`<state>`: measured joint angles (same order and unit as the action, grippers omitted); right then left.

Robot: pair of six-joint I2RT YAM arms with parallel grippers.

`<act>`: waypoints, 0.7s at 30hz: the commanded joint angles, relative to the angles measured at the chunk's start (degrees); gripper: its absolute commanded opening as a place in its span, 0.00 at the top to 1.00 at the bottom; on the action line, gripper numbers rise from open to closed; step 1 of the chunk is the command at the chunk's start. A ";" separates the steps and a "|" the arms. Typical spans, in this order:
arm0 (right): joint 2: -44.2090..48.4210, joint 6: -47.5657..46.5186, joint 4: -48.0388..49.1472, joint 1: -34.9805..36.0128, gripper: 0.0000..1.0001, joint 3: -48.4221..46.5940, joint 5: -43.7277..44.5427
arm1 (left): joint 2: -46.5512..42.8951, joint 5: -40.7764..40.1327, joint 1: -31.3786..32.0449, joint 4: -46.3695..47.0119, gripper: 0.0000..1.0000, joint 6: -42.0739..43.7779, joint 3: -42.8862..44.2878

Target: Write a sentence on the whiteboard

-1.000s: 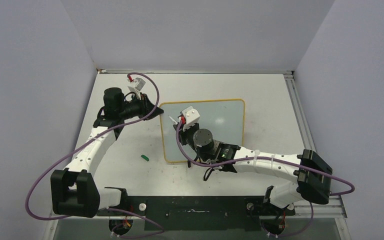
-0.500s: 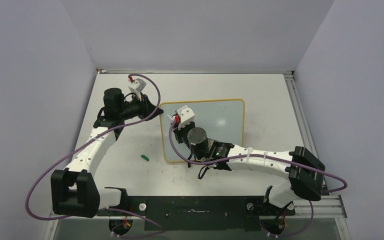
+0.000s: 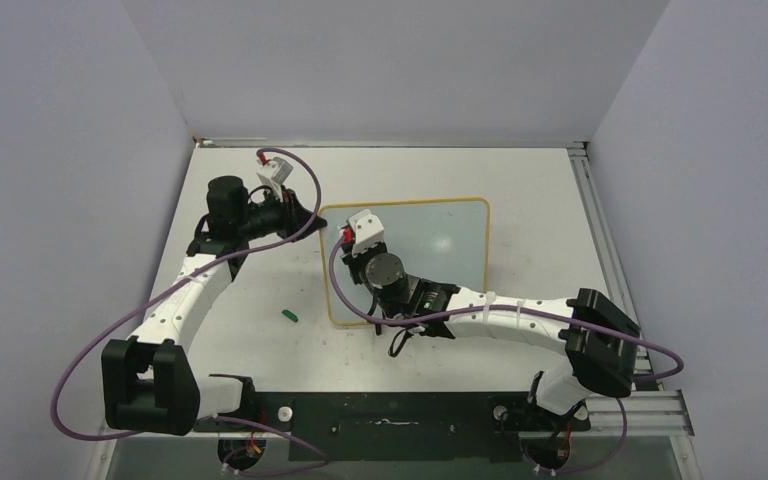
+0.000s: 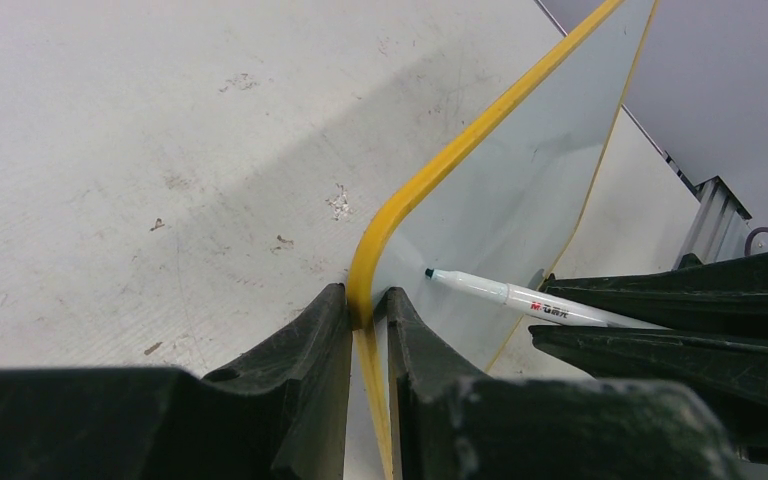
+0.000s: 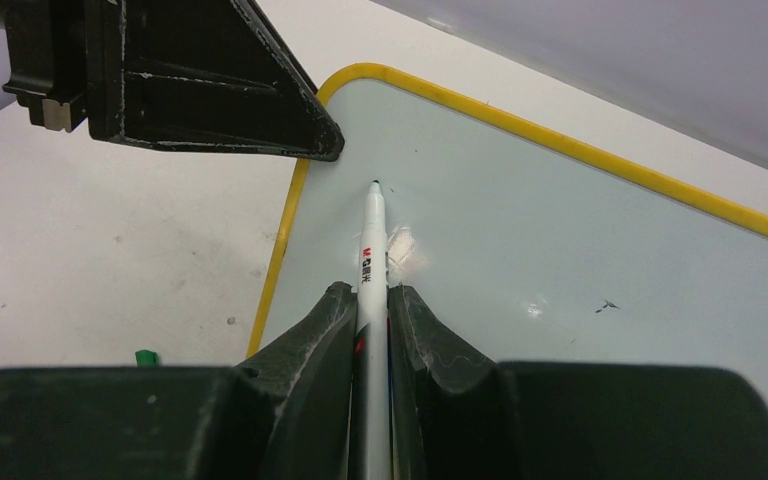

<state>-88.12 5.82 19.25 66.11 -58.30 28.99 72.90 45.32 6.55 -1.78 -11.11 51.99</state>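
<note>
At the near edge of the tabletop (image 3: pixel 540 200) the two arm bases are bolted side by side. A little farther out, a small green cap (image 3: pixel 289 315) is seen lying alone on the bare surface, just left of the whiteboard's near-left corner. The whiteboard (image 3: pixel 450 240) lies around the middle of the tabletop, its yellow frame showing on every visible side. The right arm is reached across its near-left part. The right hand (image 5: pixel 372 300) is pressed onto a white marker (image 5: pixel 372 230), which is pinched between the two fingers with its green tip pointing away towards the far-left corner. The tip is held just inside the left frame; whether it touches the surface cannot be told. A small dark speck (image 5: pixel 608 306) is seen on the white surface to the right of the marker. Farthest out, the left hand (image 4: pixel 363 300) is closed on the board's left edge, the yellow frame being pinched between its fingers just beside the rounded far-left corner.
</note>
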 commanded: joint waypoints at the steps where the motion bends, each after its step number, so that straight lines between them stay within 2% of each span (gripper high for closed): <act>1: -0.50 1.04 -0.56 0.42 0.95 -2.85 2.73 | -1.38 1.85 0.04 1.98 1.00 1.53 -0.22; 21: 2.01 6.83 -5.48 2.02 0.95 3.38 2.10 | -2.03 1.69 0.04 2.05 1.00 1.53 -0.27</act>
<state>-88.29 11.70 15.59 68.03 -55.35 29.43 72.86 45.25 6.55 -1.63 -10.26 51.88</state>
